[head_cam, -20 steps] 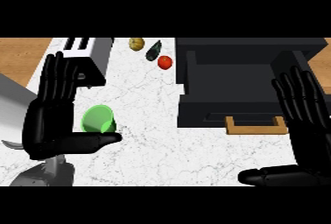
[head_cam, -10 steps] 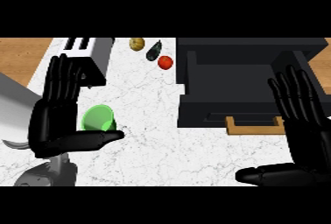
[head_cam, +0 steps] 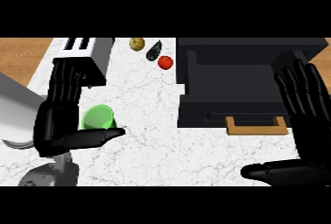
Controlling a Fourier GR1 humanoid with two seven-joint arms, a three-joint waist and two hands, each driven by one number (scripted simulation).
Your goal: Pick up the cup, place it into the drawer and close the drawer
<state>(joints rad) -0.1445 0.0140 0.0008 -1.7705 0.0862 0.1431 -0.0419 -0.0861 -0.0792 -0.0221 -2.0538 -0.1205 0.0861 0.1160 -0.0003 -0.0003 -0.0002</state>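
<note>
Green is what you are after: the cup [head_cam: 98,118] stands upright on the white marble counter [head_cam: 149,144], mouth up, right against your left hand [head_cam: 61,127]. That hand stands edge-on with the fingers straight and spread upward past the toaster [head_cam: 84,54], while the thumb reaches out just under the cup; nothing is curled round it yet, so you are at the grasp, with the lift not begun. Your right hand [head_cam: 301,98] stands flat and unclenched at the view's right, fingers up, thumb stretched low, resting beside the black drawer [head_cam: 233,87]. The drawer is pulled out, its wooden handle [head_cam: 256,127] facing you, and its dark cavity looks ready to receive.

Next, you need to wrap the left fingers round the cup's wall against the thumb, then carry it rightward over the drawer's near wall. Being upright, it may tip over if nudged before the fingers close.
</note>
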